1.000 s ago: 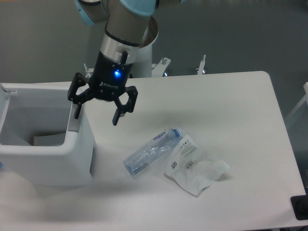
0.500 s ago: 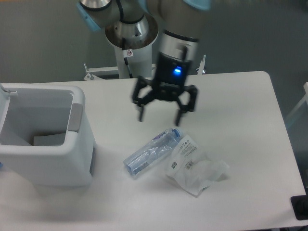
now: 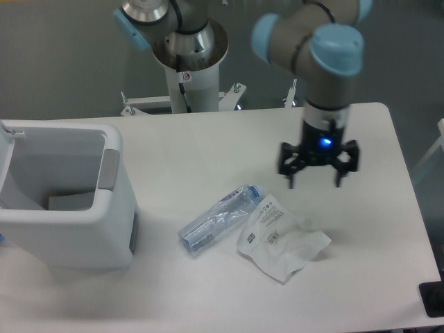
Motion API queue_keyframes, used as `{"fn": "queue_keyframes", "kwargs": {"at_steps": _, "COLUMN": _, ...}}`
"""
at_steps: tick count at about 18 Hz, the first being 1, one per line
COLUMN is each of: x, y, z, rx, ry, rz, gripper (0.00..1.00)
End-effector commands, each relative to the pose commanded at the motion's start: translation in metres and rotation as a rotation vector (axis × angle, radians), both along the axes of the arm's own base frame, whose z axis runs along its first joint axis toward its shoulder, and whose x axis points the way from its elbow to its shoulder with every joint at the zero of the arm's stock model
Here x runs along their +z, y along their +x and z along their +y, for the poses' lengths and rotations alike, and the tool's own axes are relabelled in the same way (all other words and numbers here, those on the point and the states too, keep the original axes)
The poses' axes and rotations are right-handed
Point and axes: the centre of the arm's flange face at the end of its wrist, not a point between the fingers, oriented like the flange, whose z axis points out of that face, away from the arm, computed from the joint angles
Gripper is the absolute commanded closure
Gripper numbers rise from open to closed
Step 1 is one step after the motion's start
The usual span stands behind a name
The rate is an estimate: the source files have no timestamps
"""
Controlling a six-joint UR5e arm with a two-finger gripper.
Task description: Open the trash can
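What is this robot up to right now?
The trash can at the table's left already stands open, its grey inside showing. The robot's hand hangs open and empty over the right part of the table, above a crushed plastic bottle and a crumpled wrapper. It holds nothing.

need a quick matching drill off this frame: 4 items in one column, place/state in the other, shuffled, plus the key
Items
1. trash can
2. gripper
3. crushed bottle
4. crumpled wrapper

Place or state
A. open, empty, above the right part of the table
B. lying flat mid-table, blue cap towards the wrapper
C. at the table's left edge, open at the top, grey inside showing
D. lying right of the bottle, printed label up

Pairs: 1-C, 2-A, 3-B, 4-D
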Motion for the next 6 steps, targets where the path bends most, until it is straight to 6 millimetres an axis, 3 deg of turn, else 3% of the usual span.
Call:
{"fn": "queue_keyframes", "kwargs": {"at_steps": 2, "x": -0.004, "y": -0.015, "z": -0.006, "rx": -0.068, "ry": -0.021, "rz": 0.013, "gripper": 0.00}}
{"fn": "queue_keyframes", "kwargs": {"at_steps": 6, "x": -0.009, "y": -0.017, "z": -0.023, "rx": -0.282, "ry": -0.128, "rz": 0.044, "gripper": 0.00}}
